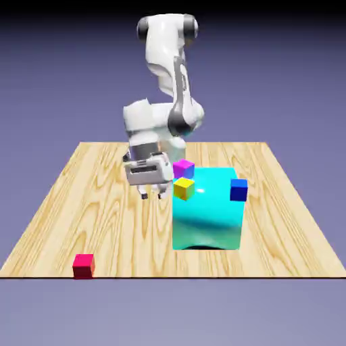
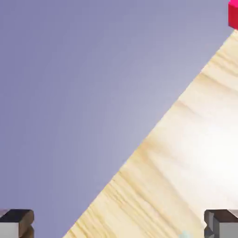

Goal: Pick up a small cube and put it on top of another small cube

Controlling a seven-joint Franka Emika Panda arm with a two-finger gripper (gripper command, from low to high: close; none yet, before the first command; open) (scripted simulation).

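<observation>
In the exterior view, the small red cube (image 1: pixel 84 265) lies at the lower left of the frame, close to the near edge of the wooden table (image 1: pixel 101 203). Near the middle, the gripper (image 1: pixel 153 195) hangs above the table with its fingers spread apart and nothing between them. Just to its right are the magenta-purple cube (image 1: pixel 183 168) and a yellow cube (image 1: pixel 183 188), at the upper left corner of the big cyan block (image 1: pixel 207 213). A blue cube (image 1: pixel 238 190) is at the block's upper right. In the hand view, the red cube (image 2: pixel 234 15) shows at the upper right corner.
</observation>
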